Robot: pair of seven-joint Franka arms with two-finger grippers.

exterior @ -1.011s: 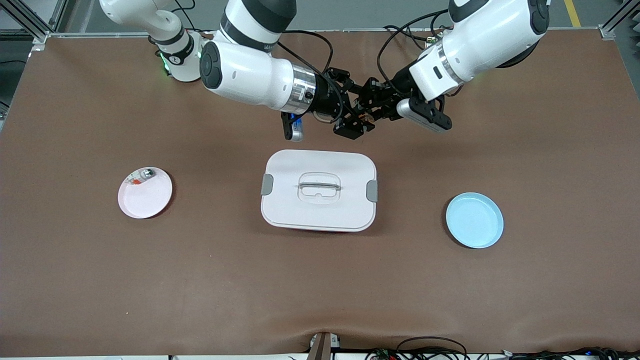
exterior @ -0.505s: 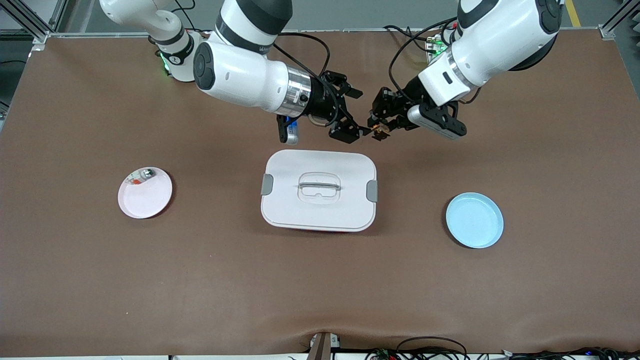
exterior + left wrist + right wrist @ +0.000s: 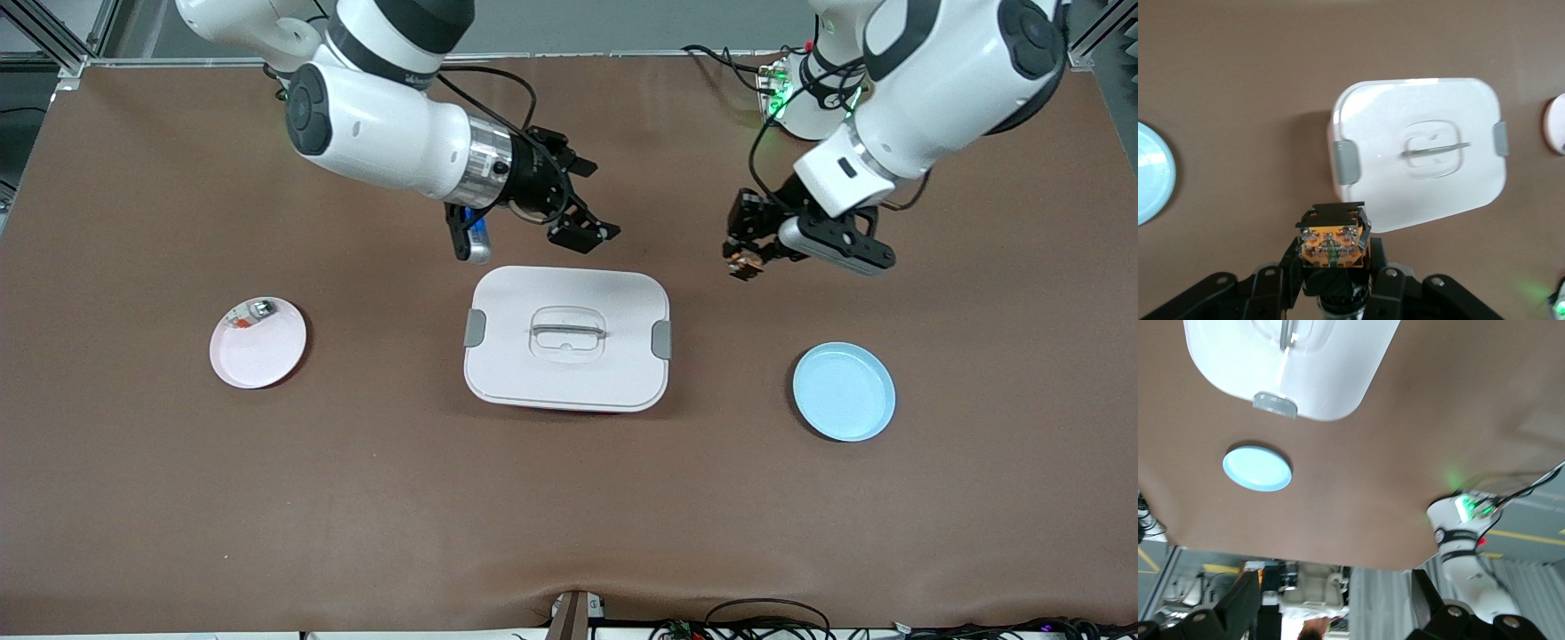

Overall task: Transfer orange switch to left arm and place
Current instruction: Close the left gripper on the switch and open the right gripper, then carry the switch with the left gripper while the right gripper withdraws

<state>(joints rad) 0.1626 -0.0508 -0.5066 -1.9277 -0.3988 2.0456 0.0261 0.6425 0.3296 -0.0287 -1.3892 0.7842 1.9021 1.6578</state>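
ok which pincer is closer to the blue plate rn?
Left. The left pincer, shut on the orange switch, is over bare table beside the blue plate. The right pincer, open, is over the table by the box.

1. I see even, bright overhead light on the brown bench, no harsh hotspots.
2. Soft shadows hug the box and blue plate, mostly around 7 o'clock.
3. My left wrist view shows glare on the box lid near 10 o'clock; the plate edges look blurred.
4. My right wrist view looks washed and soft, with green lamp flare.
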